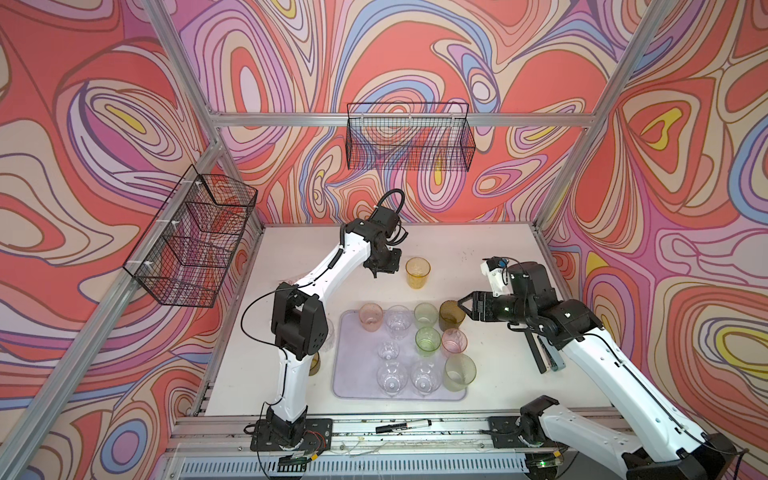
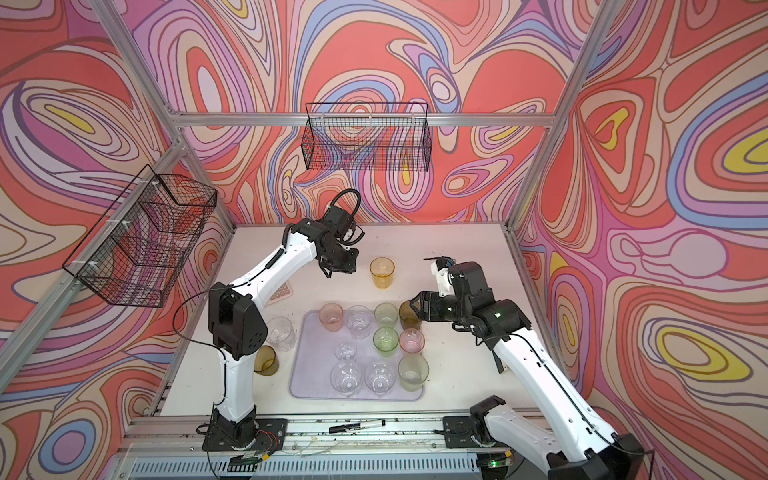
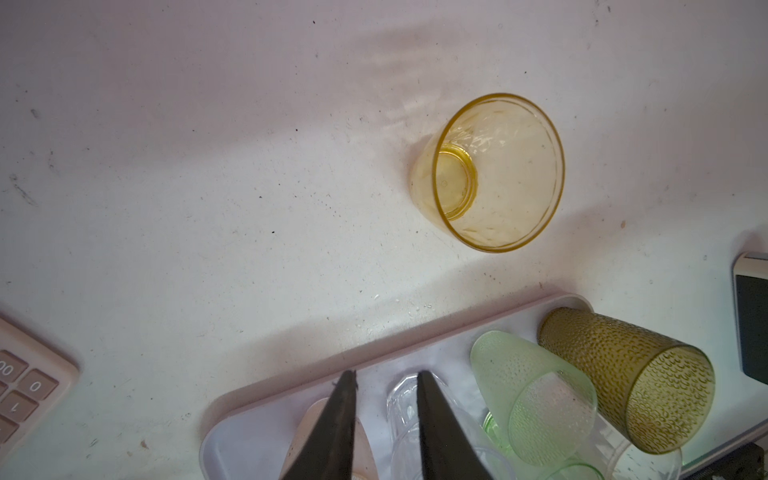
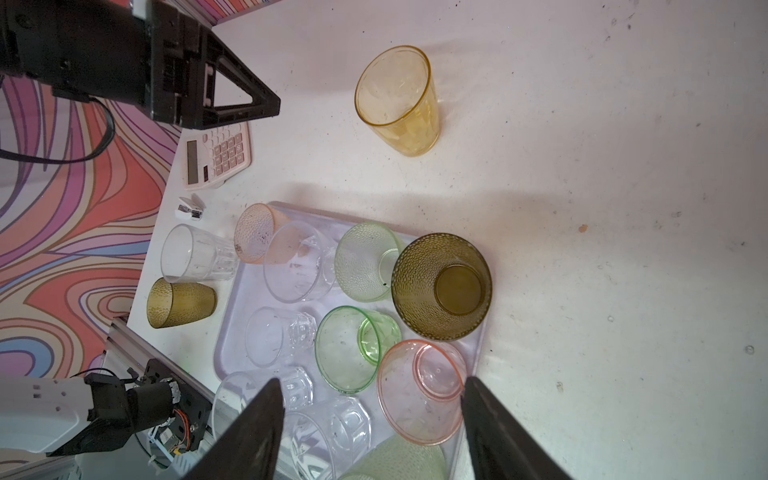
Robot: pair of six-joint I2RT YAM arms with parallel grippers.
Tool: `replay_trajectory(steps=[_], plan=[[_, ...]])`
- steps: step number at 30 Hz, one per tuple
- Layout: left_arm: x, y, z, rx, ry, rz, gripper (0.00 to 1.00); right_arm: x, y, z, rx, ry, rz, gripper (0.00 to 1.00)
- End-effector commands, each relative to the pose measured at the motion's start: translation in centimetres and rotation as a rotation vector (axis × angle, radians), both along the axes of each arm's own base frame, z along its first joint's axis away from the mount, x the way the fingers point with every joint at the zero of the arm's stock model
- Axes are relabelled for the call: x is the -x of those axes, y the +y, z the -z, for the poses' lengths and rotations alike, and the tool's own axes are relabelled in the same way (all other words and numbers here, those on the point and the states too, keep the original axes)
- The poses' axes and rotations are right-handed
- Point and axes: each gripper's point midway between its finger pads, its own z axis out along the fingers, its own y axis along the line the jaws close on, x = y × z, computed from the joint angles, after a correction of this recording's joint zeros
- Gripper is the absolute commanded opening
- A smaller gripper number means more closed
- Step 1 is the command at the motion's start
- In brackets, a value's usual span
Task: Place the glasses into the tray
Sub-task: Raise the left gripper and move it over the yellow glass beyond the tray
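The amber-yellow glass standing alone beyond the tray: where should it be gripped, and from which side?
Probably at the rim: one jaw inside the open mouth, one outside, coming down from above on the side nearest the left tool. The amber-yellow glass stands upright, mouth up, with bare table all round; its tapered wall could slip in a side grasp.

White links, black joints, black cables

A robotics lab cell: aluminium framing holds swirl-printed backdrop walls around a table; left arm and right arm bolt to a rail behind their jaws.
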Motion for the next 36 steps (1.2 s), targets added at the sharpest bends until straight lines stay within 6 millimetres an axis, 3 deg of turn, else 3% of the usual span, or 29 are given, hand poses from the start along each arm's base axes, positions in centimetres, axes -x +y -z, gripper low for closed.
replay_trajectory(steps=[1, 36], plan=[[-0.7, -1.1, 0.0, 0.019, -0.010, 0.029, 0.30, 0.0, -0.1, -1.3, -0.008, -0.033, -0.002, 0.70], [-5.4, -5.3, 2.4, 0.114, -0.051, 0.038, 0.34, 0.5, -0.8, -1.5, 0.017, -0.044, 0.008, 0.71]])
